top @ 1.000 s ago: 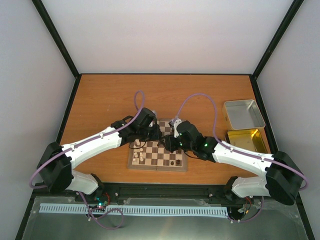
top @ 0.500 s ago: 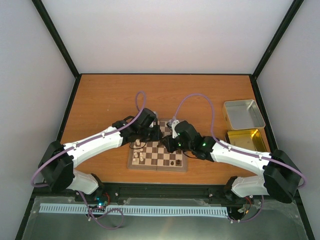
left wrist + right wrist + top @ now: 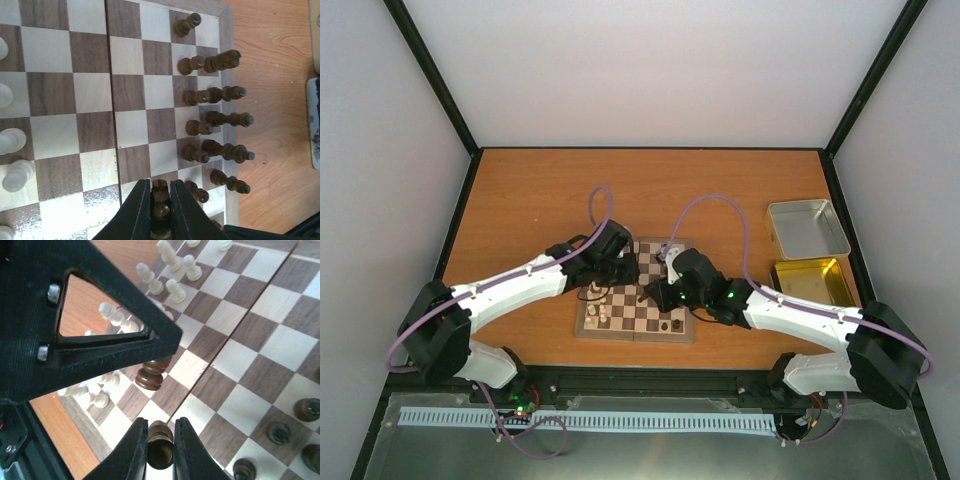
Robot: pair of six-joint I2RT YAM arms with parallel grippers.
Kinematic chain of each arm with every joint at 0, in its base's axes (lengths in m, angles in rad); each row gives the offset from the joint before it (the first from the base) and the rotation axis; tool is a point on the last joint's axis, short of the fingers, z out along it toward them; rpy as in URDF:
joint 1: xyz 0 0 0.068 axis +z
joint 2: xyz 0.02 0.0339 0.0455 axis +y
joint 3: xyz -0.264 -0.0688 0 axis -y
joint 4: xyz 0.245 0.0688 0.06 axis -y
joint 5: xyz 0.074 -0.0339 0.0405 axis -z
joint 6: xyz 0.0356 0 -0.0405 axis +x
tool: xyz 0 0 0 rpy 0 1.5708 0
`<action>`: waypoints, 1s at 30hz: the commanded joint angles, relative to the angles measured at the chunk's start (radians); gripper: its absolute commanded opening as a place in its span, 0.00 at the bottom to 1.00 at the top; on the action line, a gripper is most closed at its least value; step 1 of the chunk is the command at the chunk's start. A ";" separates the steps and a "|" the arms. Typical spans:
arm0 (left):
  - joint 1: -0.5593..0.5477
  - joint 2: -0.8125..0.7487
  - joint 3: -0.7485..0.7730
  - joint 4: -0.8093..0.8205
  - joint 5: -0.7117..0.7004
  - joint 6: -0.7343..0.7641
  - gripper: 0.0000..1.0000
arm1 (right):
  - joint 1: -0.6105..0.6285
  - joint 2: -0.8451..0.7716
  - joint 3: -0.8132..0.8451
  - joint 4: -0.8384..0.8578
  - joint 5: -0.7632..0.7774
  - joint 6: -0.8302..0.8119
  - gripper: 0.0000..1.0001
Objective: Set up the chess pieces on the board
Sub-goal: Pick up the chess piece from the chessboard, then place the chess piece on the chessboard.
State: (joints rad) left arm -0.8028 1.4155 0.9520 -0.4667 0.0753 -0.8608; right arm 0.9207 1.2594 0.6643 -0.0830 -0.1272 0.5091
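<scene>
Top view: board (image 3: 635, 318) lies on the table (image 3: 520, 200) close to the arm bases, with both arms reaching over it. Left gripper (image 3: 629, 269) is over the middle of the board and right gripper (image 3: 658, 293) is just beside it near the centre. The jaws are too small to read here. Silver tray (image 3: 808, 228) and gold tray (image 3: 812, 280) sit close together to the right. Left wrist: the left gripper is clamped on a dark held piece (image 3: 160, 206) above the board. The set dark chess pieces (image 3: 220, 120) stand in two files along the board's right edge, and the cream pieces (image 3: 12, 140) are at the left edge. Right wrist: the right gripper is pinched tight on a second dark piece (image 3: 160, 449), low over the squares near the seam. The left gripper's piece hangs just ahead with its base at a dark square; I can't tell if it touches. More dark pieces are at lower right and cream ones at upper left.
</scene>
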 commanded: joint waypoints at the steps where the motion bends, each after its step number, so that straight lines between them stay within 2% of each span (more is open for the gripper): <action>1: 0.007 0.009 -0.031 0.060 -0.024 0.036 0.01 | 0.008 -0.032 -0.009 -0.026 0.107 0.005 0.03; 10: -0.009 0.008 -0.170 0.290 -0.031 0.199 0.01 | 0.008 -0.073 0.017 -0.091 0.306 0.083 0.03; 15: -0.086 0.044 -0.182 0.317 -0.158 0.244 0.03 | 0.007 -0.109 0.026 -0.106 0.393 0.127 0.03; 21: -0.133 0.120 -0.148 0.307 -0.192 0.230 0.07 | 0.008 -0.141 0.021 -0.130 0.425 0.155 0.03; 30: -0.155 0.077 -0.207 0.409 -0.164 0.235 0.11 | 0.008 -0.179 0.018 -0.153 0.442 0.178 0.03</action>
State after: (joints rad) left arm -0.9409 1.5211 0.7700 -0.1455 -0.0879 -0.6464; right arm 0.9207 1.1107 0.6659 -0.2264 0.2699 0.6601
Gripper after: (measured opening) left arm 0.104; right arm 0.110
